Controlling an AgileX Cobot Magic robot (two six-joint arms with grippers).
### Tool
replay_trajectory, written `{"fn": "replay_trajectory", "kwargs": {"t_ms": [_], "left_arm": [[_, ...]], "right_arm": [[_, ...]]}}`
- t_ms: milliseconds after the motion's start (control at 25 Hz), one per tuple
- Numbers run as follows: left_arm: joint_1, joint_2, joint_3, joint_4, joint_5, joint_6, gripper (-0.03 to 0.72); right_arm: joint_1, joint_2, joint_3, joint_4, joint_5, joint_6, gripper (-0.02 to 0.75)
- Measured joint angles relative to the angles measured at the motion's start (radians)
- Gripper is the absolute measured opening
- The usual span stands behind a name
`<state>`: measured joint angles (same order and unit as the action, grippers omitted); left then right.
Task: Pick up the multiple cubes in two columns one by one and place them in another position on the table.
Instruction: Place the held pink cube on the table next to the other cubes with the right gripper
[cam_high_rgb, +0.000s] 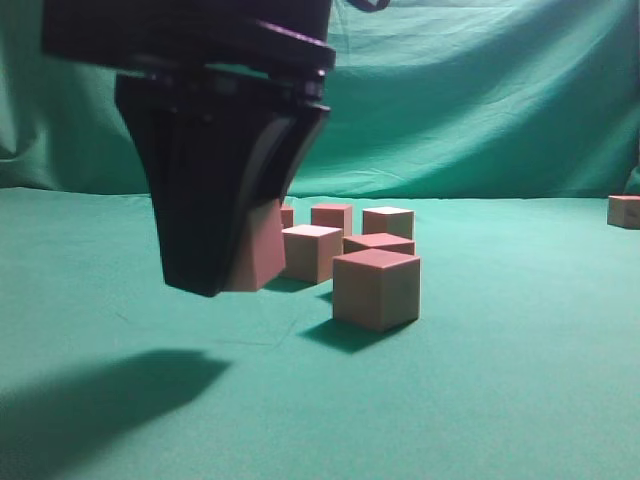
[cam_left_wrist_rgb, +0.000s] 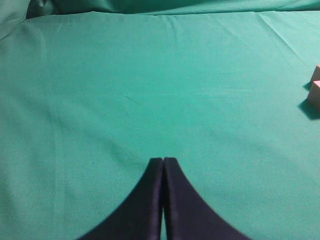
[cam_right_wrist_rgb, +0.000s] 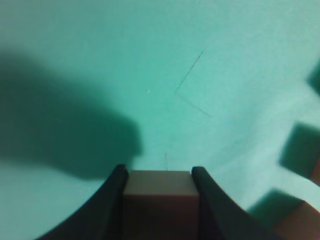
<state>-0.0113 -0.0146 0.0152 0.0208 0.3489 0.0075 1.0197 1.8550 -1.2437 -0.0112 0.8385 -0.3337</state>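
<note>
- Our right end effector (cam_right_wrist_rgb: 159, 172) has its two black fingers (cam_right_wrist_rgb: 116, 200) pressed against opposite sides of one cube (cam_high_rgb: 256, 250), gripping it above the table (cam_high_rgb: 520, 380).
- Just beyond and to the side of that end effector, the other cubes (cam_high_rgb: 376, 288) stand clustered on the green cloth.
- One lone block (cam_high_rgb: 624, 211) sits well apart, near the backdrop (cam_high_rgb: 480, 90).
- Our left end effector (cam_left_wrist_rgb: 163, 161) is fully closed on nothing, over bare cloth, with two cube edges (cam_left_wrist_rgb: 315, 90) off to its side.
</note>
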Motion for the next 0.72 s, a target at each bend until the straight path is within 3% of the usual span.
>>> {"fn": "replay_trajectory", "kwargs": {"t_ms": [720], "left_arm": [[0.000,0.000,0.000,0.000,0.000,0.000,0.000]], "right_arm": [[-0.033,0.076,0.000,-0.004,-0.057,0.006,0.254]]}}
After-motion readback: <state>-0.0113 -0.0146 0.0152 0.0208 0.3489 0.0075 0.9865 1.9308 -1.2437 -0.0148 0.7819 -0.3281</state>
